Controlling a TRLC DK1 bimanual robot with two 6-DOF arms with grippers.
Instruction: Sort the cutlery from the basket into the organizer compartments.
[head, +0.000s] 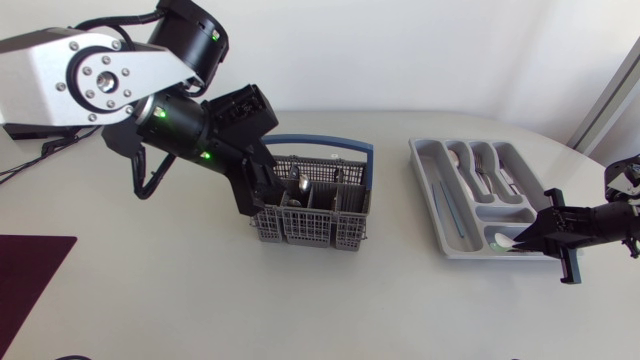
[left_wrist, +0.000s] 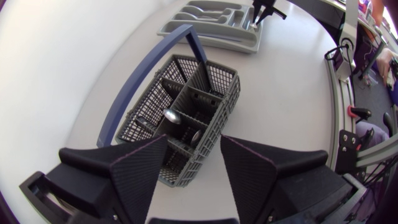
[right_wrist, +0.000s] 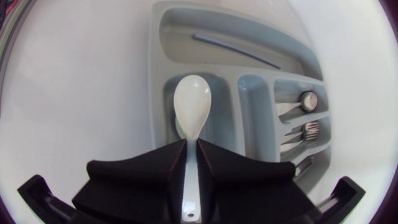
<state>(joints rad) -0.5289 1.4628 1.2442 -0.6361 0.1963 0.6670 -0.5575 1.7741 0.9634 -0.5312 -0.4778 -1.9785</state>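
Presently the left gripper (left_wrist: 194, 148) stands over the left end of the basket (head: 318, 232), its two fingers spread wide with nothing held between them; whether either finger touches the basket wall cannot be told. The grey mesh basket sits on the white surface (head: 180, 290) about mid-scene, its blue handle (head: 330, 143) arching over the far side. At least one metal spoon (left_wrist: 171, 115) stands in an inner cell just ahead of the open fingers, and further pieces show in neighbouring cells but are too small to name. The grey organizer (head: 428, 195) lies well apart to the right of the basket, its long slots running from far to near. The right gripper (right_wrist: 191, 144) is at the organizer's near end, fingers closed tightly from both sides on the handle of a white spoon (right_wrist: 191, 106). The bowl of that spoon projects ahead of the fingers over the small compartment at the near end; whether it rests on the compartment floor cannot be told. Metal spoons and forks (head: 485, 165) already lie in the long slots on the right side of the organizer. A thin bluish strip (right_wrist: 233, 50) lies in the long slot on the left side; what it is cannot be made out. A dark maroon mat (head: 30, 270) covers the near left corner of the surface.
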